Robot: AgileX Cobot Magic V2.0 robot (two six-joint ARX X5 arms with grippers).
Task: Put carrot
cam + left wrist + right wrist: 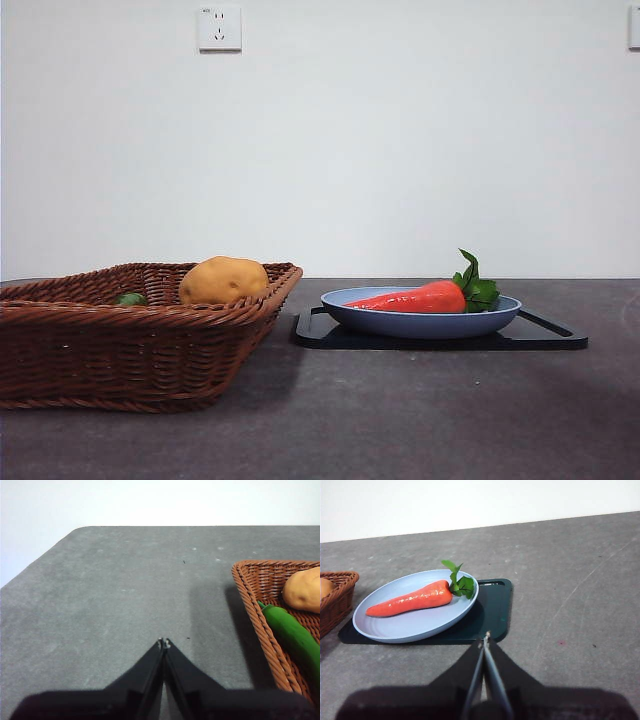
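While both my arms wait clear of the things, the carrot [412, 299] lies on its side in a pale blue plate [420, 322], its thin tip pointing left and its green leaves [476, 285] at the right end, hanging over the plate's rim. The plate sits on a dark flat tray [545, 338] on the right half of the grey table [400, 420], and nothing touches the carrot but the plate.

My right gripper [484, 642] hovers on the near side of the tray, its two black jaws pressed together with nothing between them, apart from plate and carrot. My left gripper [163, 642] is likewise closed and empty, over bare table to the left of the wicker basket [120, 350].

That brown basket stands on the left of the table, just beside the tray's left edge. In it rests a rounded yellow-brown potato [223, 280], toward the far right corner, and a long green pepper [292, 637] lies along the basket's left wall, its stem end near the potato.
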